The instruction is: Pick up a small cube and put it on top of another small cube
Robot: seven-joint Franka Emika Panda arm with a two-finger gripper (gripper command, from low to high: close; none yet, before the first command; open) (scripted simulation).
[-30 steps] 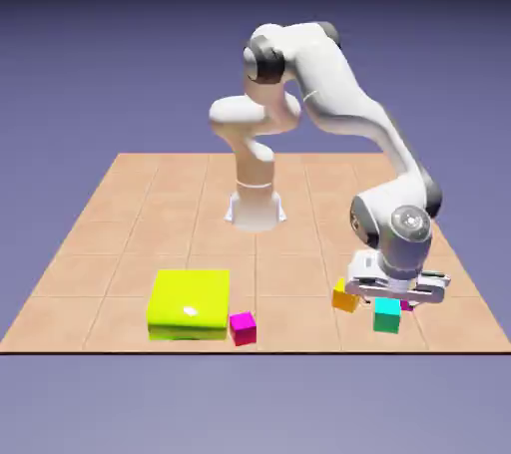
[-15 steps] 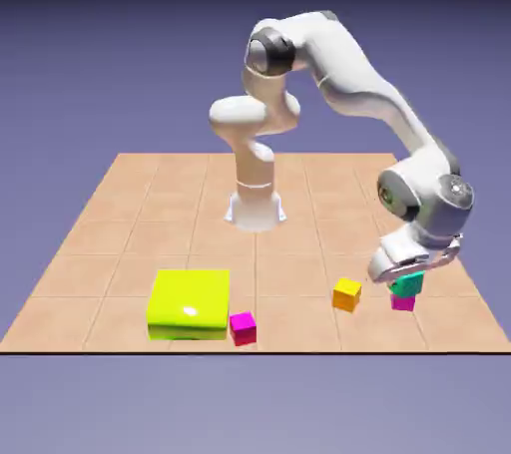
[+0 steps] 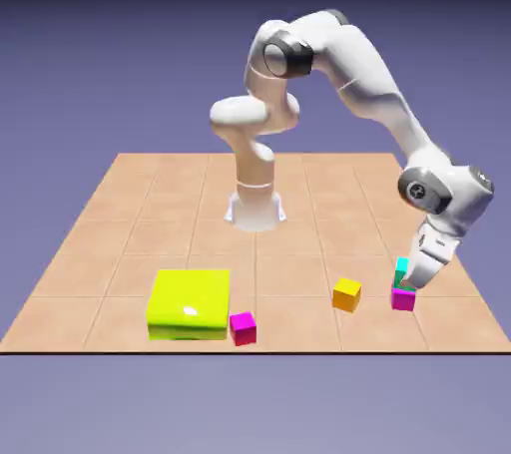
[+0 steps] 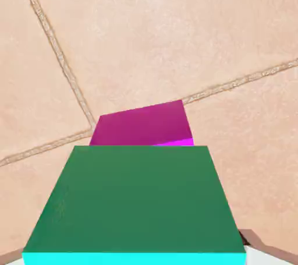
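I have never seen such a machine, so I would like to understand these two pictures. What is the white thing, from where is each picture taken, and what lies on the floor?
The white thing is a robot arm standing on a tiled table. One picture is taken from outside, facing the arm. The other comes from a camera on its hand, looking along the fingers.

On the table lie a flat yellow block, a pinkish magenta cube beside it, an orange cube, and a purple cube. The cyan cube sits at the hand, above the purple cube; the hand view shows it large, with the purple one beyond. Whether it is gripped or already released, the pictures do not show.
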